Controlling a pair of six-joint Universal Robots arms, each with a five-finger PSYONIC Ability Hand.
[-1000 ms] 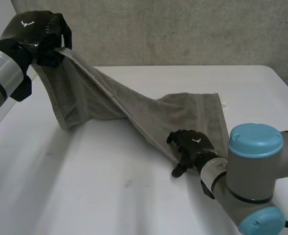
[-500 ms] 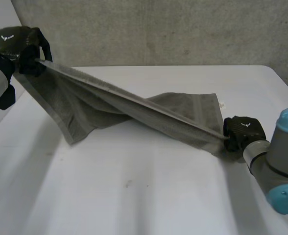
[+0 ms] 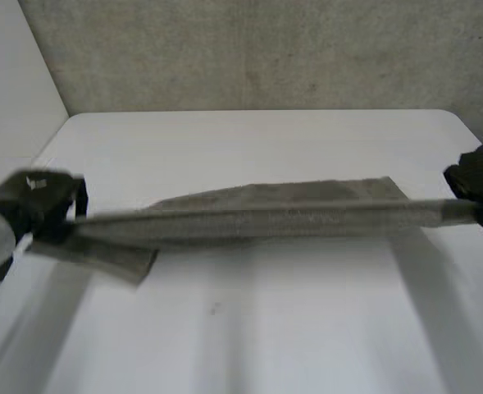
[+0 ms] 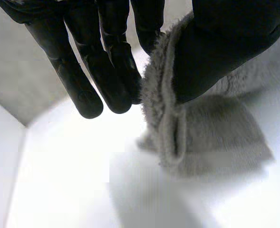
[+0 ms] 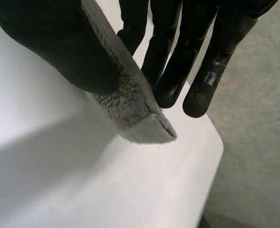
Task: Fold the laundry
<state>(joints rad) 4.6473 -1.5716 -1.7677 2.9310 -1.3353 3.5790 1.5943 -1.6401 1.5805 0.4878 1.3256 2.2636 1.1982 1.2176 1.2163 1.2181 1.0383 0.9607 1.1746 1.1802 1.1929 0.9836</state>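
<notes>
Grey towel (image 3: 274, 215) stretched taut between both hands, low over middle of white table (image 3: 249, 345). Left hand (image 3: 36, 201) near left table edge pinches one towel end. In left wrist view, thumb presses cloth against fingers (image 4: 101, 71), and loose corner hangs below toward table. Right hand (image 3: 480, 182) near right table edge pinches other end, with towel edge clamped between thumb and nearly straight fingers (image 5: 192, 61). Rest of cloth sags under held edge.

Head view down over table (image 3: 249, 336); wrist views close above it.
</notes>
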